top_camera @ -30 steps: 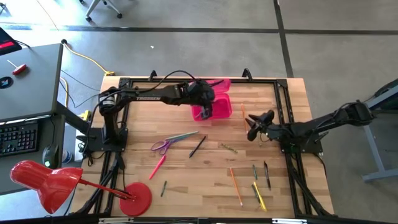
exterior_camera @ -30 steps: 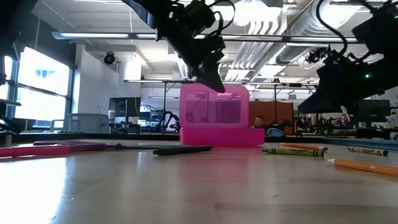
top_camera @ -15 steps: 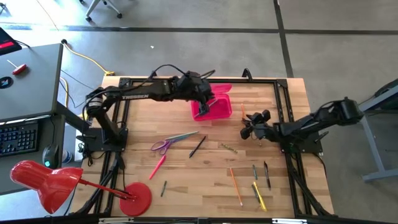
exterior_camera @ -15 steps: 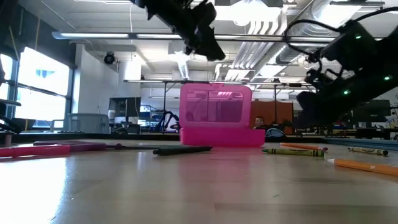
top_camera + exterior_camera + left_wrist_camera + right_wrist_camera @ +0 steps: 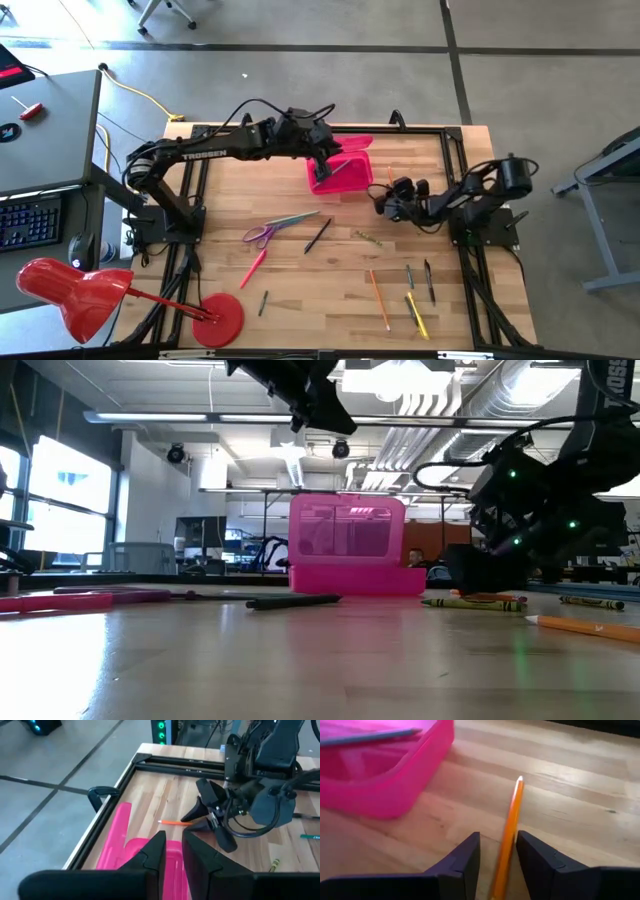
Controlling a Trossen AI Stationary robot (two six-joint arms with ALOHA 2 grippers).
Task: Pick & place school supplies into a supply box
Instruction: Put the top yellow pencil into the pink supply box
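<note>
One orange pencil (image 5: 507,842) between open right pincer (image 5: 498,851)

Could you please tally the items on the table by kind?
Pens, pencils and crayons: 12, one inside the box
Scissors: 1
Pink box: 1
Red lamp: 1
Total: 15

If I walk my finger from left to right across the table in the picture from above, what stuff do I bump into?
Red lamp base → purple scissors → black pen → pink box → right hand → yellow pencil.
</note>
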